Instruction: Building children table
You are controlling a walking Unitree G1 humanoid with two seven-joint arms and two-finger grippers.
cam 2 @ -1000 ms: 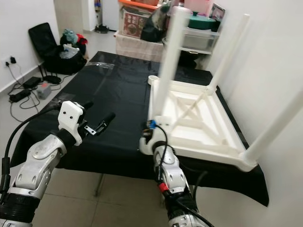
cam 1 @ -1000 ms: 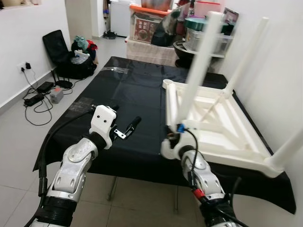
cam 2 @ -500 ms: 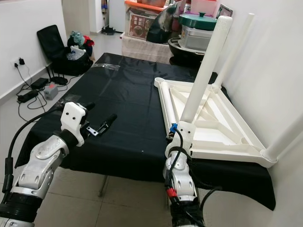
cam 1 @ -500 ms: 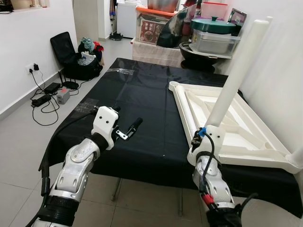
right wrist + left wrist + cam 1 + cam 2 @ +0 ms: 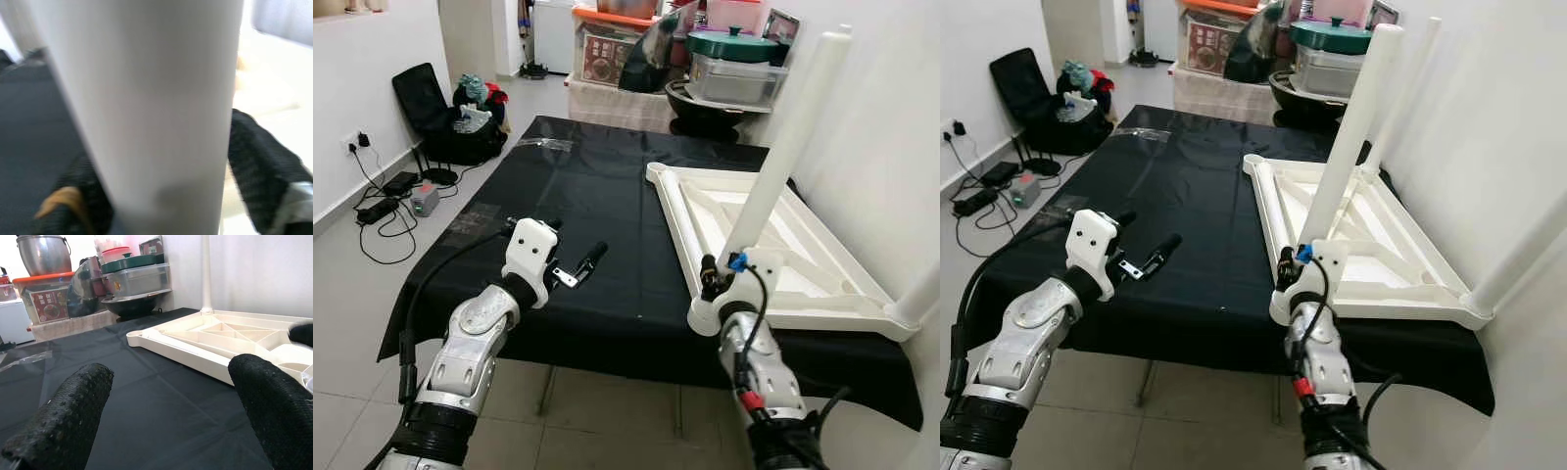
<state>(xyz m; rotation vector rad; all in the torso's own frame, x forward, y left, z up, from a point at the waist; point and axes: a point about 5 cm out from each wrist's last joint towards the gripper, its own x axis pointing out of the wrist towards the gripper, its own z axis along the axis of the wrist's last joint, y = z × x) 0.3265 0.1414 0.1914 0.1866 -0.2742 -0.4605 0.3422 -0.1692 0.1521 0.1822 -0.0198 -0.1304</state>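
Fitting a leg to the upturned children's table

Nearest, the right end effector [image 5: 713, 284] gripped a white leg [image 5: 781, 162], seemingly at the table frame's [image 5: 822, 257] near corner, on the black tabletop [image 5: 597, 191]; the left end effector [image 5: 576, 266] hovered wide open, holding nothing. Next, I judged, the leg needed seating upright in its socket.

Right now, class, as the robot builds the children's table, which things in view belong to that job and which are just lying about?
Job:
upturned white tabletop
white leg, held by the right gripper
left gripper, fingers open, hovering over the black table

Lying about:
black bag
cables
stacked containers
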